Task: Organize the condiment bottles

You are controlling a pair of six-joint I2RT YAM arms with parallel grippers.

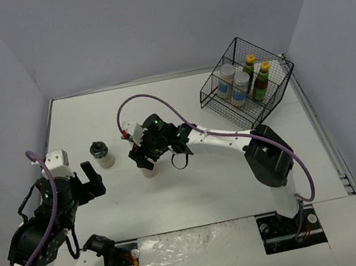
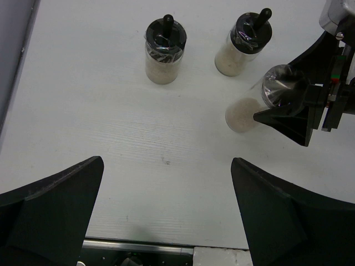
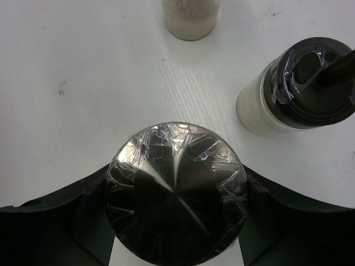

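Note:
My right gripper (image 1: 145, 158) stands mid-table, shut on a silver-lidded clear jar (image 3: 177, 194); both fingers press the sides of its foil-wrapped lid. In the left wrist view that jar (image 2: 265, 98) leans between the black fingers (image 2: 288, 119). Two black-capped shakers (image 2: 165, 50) (image 2: 247, 44) stand upright just beyond it; one shaker (image 1: 102, 154) shows in the top view. Two more silver-lidded jars (image 1: 233, 83) and two dark bottles with yellow caps (image 1: 257, 72) sit in the wire basket (image 1: 275, 98). My left gripper (image 1: 93, 182) hovers open at the near left, holding nothing.
The black wire basket stands tilted at the far right, close to the right wall. The table's front edge and a metal rail (image 2: 138, 245) lie just under my left gripper. Purple cables loop over both arms.

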